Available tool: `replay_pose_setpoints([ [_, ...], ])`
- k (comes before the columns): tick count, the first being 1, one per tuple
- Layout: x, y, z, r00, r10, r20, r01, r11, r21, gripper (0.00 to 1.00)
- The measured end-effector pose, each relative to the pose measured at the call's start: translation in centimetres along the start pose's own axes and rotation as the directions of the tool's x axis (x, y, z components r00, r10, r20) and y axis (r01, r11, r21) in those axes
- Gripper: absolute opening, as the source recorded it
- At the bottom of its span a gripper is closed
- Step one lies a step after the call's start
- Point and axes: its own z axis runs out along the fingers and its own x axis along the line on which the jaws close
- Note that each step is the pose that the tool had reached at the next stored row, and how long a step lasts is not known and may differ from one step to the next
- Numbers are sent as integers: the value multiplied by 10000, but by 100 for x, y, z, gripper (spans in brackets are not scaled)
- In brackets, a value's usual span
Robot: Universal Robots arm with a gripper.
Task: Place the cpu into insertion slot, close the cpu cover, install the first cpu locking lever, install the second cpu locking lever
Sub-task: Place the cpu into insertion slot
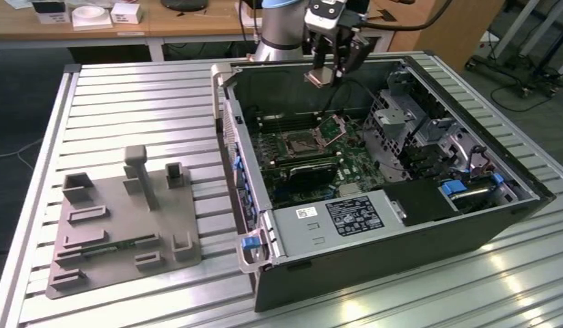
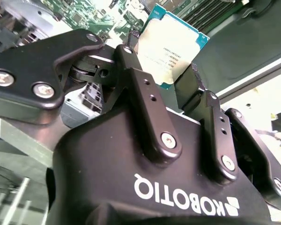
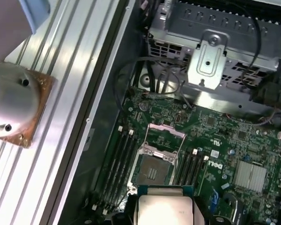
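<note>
The cpu sits pinched in the gripper, hanging above the open computer case. Below, mid-motherboard, the insertion slot lies bare, its cpu cover tipped up. I'd judge that nothing is seated yet and all four steps remain.

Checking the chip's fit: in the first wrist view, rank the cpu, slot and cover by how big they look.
1. cpu and slot, about alike; the cpu is nearer the camera and cropped, so unranked.
2. cover, raised open.
</note>
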Motion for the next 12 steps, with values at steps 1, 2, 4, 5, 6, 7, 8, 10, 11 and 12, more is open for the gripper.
replay_pose_setpoints([
  [1, 0, 0, 1, 9999, 172, 15, -172, 9999, -4, 54],
  [2, 0, 0, 2, 9994, 356, 32, -356, 9994, -7, 54],
  [4, 0, 0, 4, 9976, 694, 61, -694, 9976, -15, 54],
  [5, 0, 0, 4, 9963, 859, 76, -859, 9963, -20, 54],
  [6, 0, 0, 5, 9947, 1023, 90, -1023, 9948, -24, 54],
  [7, 0, -1, 6, 9929, 1187, 105, -1187, 9929, -29, 54],
  [8, 0, -1, 7, 9908, 1351, 118, -1351, 9908, -34, 54],
  [10, 0, -1, 9, 9856, 1686, 146, -1686, 9857, -46, 54],
  [11, 0, -1, 10, 9826, 1848, 160, -1848, 9828, -51, 54],
  [12, 0, -1, 11, 9795, 2005, 174, -2004, 9797, -57, 54],
])
